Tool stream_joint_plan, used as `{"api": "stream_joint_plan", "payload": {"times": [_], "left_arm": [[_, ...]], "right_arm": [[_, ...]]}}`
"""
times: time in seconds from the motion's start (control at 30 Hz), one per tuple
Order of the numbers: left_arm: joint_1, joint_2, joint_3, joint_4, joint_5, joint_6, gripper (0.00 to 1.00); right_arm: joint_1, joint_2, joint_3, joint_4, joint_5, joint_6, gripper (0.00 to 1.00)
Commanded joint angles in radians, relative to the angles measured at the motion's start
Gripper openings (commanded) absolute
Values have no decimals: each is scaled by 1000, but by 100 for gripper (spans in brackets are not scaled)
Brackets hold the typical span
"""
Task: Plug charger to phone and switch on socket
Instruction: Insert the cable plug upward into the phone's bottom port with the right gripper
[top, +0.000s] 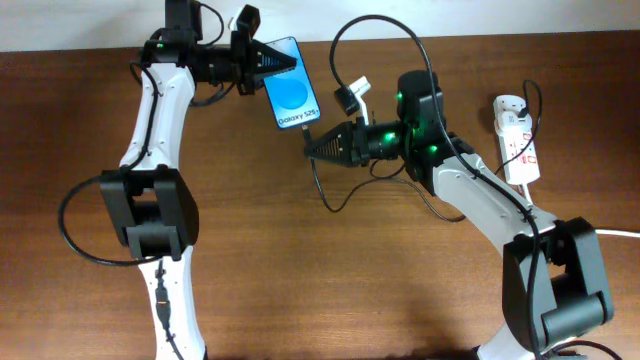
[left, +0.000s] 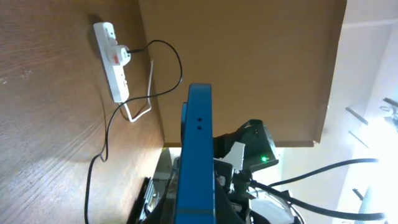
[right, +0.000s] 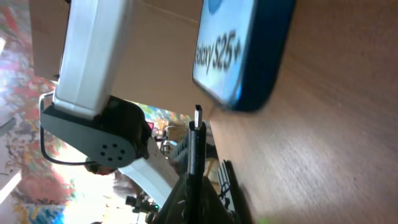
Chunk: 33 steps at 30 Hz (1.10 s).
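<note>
The phone (top: 293, 92), blue screen reading "Galaxy S25", is tilted up at the back of the table, held by its top end in my left gripper (top: 262, 60); the left wrist view shows its blue edge (left: 198, 155) between the fingers. My right gripper (top: 318, 146) is shut on the charger's small black plug (right: 196, 130), whose tip points at the phone's lower end (right: 242, 56) with a small gap between them. The thin black charger cable (top: 345, 50) loops back to the white socket (top: 517, 140) at the right, where it is plugged in.
The socket's thick white cord (top: 612, 233) runs off the right edge. The socket also shows in the left wrist view (left: 113, 59) with the black cable (left: 102, 146) trailing over the brown table (top: 320, 280). A wall edges the back.
</note>
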Motion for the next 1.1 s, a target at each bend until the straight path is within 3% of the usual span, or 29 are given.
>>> {"api": "stream_joint_plan", "payload": {"times": [0.0, 0.37, 0.73, 1.07], "left_arm": [[-25, -15, 10, 27, 44, -9, 0], [-21, -15, 10, 26, 44, -10, 0], [-5, -15, 10, 71, 44, -148, 0], [-29, -15, 10, 101, 44, -147, 0]], "right_arm": [[6, 3, 8, 10, -7, 34, 4], [-3, 3, 8, 7, -80, 86, 4], [-27, 3, 8, 6, -46, 86, 4], [-36, 3, 8, 12, -25, 85, 4]]}}
